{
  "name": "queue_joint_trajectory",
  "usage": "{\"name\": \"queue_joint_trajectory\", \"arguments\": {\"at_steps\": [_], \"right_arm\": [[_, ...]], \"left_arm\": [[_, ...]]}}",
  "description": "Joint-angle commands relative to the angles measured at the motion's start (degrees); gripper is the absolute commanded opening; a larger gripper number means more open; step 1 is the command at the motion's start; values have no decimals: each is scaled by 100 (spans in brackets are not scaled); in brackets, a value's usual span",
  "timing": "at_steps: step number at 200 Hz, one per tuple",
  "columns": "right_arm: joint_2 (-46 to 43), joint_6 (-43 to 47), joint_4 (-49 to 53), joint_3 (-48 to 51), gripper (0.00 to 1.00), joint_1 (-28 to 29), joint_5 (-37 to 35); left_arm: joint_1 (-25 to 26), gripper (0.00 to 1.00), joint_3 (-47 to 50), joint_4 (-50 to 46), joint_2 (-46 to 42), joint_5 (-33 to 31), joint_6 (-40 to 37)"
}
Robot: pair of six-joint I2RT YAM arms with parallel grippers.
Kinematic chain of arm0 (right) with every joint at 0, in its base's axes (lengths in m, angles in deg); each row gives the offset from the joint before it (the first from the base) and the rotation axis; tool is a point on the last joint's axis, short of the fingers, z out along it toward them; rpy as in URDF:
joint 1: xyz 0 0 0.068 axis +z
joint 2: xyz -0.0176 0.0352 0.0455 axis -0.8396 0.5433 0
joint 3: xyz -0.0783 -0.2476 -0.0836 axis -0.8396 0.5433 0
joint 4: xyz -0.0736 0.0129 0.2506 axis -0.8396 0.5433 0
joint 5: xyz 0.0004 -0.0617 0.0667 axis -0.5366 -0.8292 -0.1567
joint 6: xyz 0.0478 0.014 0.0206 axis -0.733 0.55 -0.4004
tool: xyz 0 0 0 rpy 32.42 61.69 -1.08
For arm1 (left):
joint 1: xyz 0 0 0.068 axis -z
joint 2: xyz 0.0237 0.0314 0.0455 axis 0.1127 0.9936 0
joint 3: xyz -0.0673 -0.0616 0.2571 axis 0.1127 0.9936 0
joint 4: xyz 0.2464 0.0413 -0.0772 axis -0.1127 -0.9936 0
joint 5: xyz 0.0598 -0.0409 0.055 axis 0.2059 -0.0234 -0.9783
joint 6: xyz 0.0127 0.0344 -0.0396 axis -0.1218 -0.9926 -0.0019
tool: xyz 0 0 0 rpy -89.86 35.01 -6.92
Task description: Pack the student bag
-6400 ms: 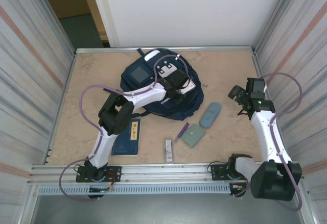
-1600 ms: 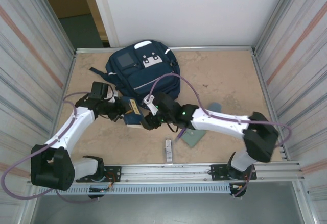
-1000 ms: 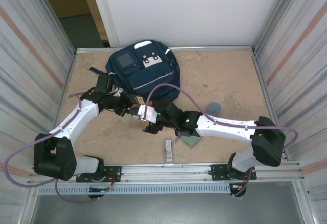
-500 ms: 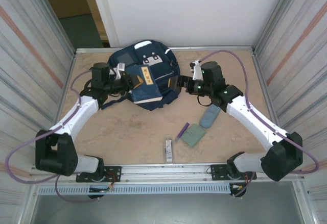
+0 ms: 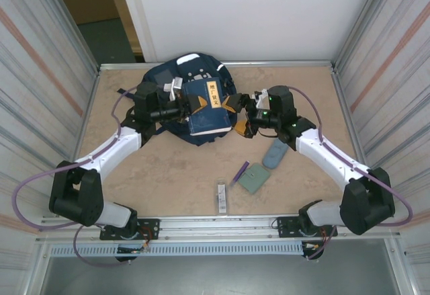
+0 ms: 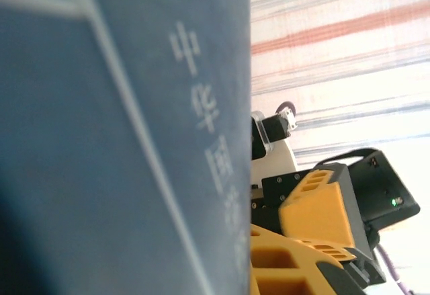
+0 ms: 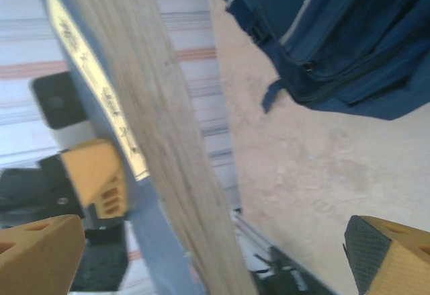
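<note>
My left claw [image 5: 177, 101] pinched the stiff book [image 5: 205, 107] above the student bag [image 5: 156, 80], which lay far back on the table [image 5: 302, 87], soft and saggy, best gripped at its opening's rim, I judged, while my right claw [image 5: 236, 115] gaped wide.

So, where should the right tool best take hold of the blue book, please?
Probably the blue book by its free page edge, from the right: the left tool clamps the opposite side, and the open right tool straddles that edge.
</note>
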Motion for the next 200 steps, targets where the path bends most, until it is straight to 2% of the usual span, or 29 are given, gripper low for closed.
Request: {"name": "queue_joint_trajectory", "arguments": {"at_steps": [1, 21, 38, 46, 62, 74, 123, 140, 148, 157, 175, 188, 200], "right_arm": [[103, -946, -1512, 82, 97, 127, 240], [156, -1206, -2280, 85, 86, 272, 240], [95, -1246, -2426, 80, 78, 299, 141], [61, -1207, -2377, 55, 76, 288, 114], [37, -1100, -2274, 3, 64, 264, 124], [62, -1034, -2174, -57, 57, 272, 150], [217, -765, -1861, -151, 37, 306, 106], [268, -577, -1724, -203, 22, 295, 133], [271, -475, -1593, -214, 19, 290, 110], [253, -359, -1449, -232, 14, 258, 83], [237, -80, -1131, -301, 5, 142, 112], [219, 115, -927, -348, 0, -5, 219], [169, 252, -752, -375, 0, -178, 311]], "left_arm": [[76, 0, -6, 707, -179, -201, 571], [120, 0, -48, 598, -198, -249, 591], [118, 0, 10, 595, -238, -358, 636], [118, 3, 51, 580, -273, -447, 655], [118, 9, 137, 561, -316, -572, 693], [118, 10, 180, 630, -311, -583, 707], [109, 18, 147, 649, -225, -394, 655], [109, 24, 174, 649, -184, -322, 607], [94, 29, 204, 626, -187, -303, 567], [57, 36, 221, 534, -205, -294, 448], [-155, 41, 219, 32, -302, -291, 7], [-365, 47, 185, -560, -390, -340, -581], [-536, 52, 103, -1183, -438, -466, -1348]]}}
